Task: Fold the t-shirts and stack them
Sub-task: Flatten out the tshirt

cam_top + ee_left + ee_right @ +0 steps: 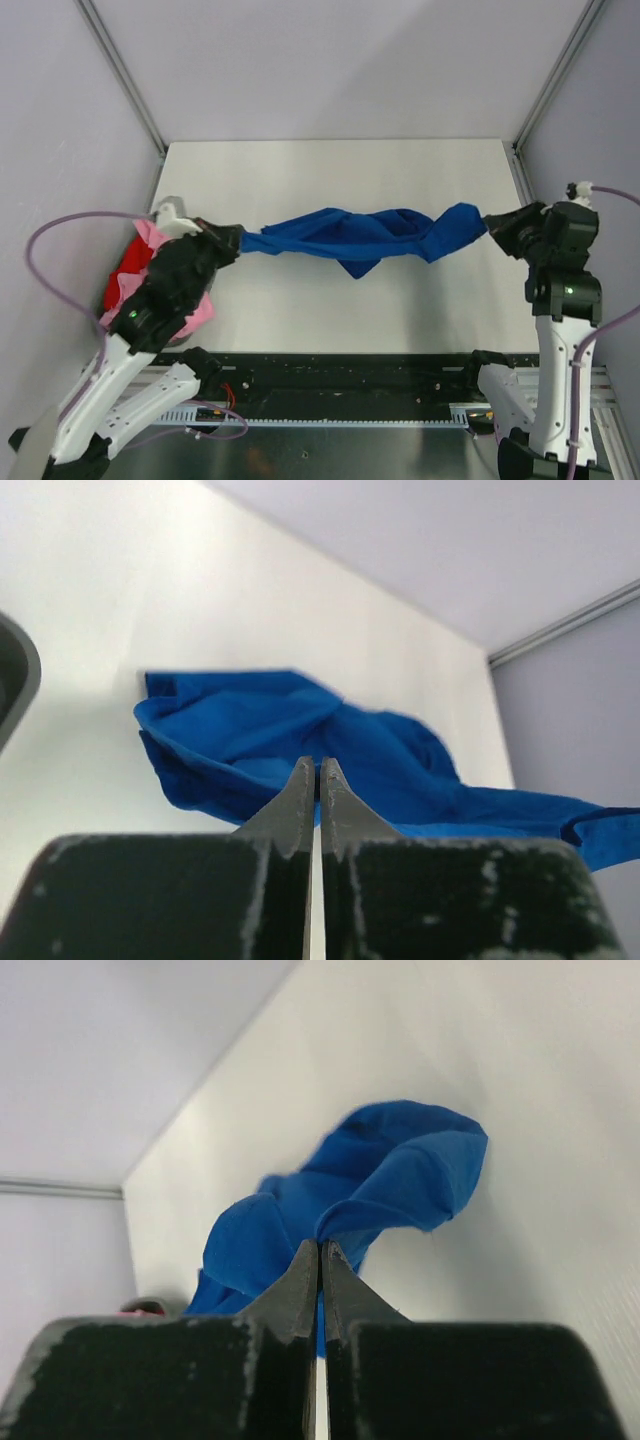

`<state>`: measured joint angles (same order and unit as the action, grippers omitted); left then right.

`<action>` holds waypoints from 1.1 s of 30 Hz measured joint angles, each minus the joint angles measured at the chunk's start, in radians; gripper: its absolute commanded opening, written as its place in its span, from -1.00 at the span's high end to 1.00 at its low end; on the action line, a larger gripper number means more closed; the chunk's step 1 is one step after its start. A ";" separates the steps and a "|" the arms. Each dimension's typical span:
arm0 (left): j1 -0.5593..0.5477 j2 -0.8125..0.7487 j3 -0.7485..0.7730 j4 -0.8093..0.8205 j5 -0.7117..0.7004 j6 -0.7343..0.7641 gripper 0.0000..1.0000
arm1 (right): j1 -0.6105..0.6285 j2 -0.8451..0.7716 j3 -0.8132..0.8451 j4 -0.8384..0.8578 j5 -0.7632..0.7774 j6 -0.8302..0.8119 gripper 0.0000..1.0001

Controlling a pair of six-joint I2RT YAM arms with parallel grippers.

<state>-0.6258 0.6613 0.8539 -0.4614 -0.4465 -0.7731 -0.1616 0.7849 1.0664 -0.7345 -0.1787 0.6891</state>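
We have the blue shirt (pixel 360 235) strung out as a twisted, bunched rope between the two arms' tips, over the middle of the table (pixel 330 170), with one loose fold sagging from its centre. Only plain blue folds show, no print facing up. Grip state: left gripper (pixel 237 240) is clamped on the shirt's left end and right gripper (pixel 490 225) is clamped on its right end. On each, the jaws are pressed together with cloth at the tips. Only the top view gives us the full span. It also shows the pink shirt (pixel 150 235) and red shirt (pixel 122 278) heaped together at the table's left edge, pink touching red, just beside the left gripper. From above we cannot tell whether the sagging fold touches the table. The left wrist view adds the wrinkled bulk of the shirt spreading away beyond the closed tips, upper edge blurred. The right wrist view adds a rounded lobe of cloth puffing up just behind its tips, hem edge visible, with bare table to the right.
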 measured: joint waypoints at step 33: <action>0.465 1.350 1.668 0.228 0.369 0.116 1.00 | 0.042 1.079 1.383 0.476 0.115 0.066 1.00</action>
<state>-0.1608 2.0113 2.5217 -0.2337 -0.0776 -0.6575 -0.1196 1.8641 2.4493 -0.2588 -0.0639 0.7547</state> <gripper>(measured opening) 0.009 0.012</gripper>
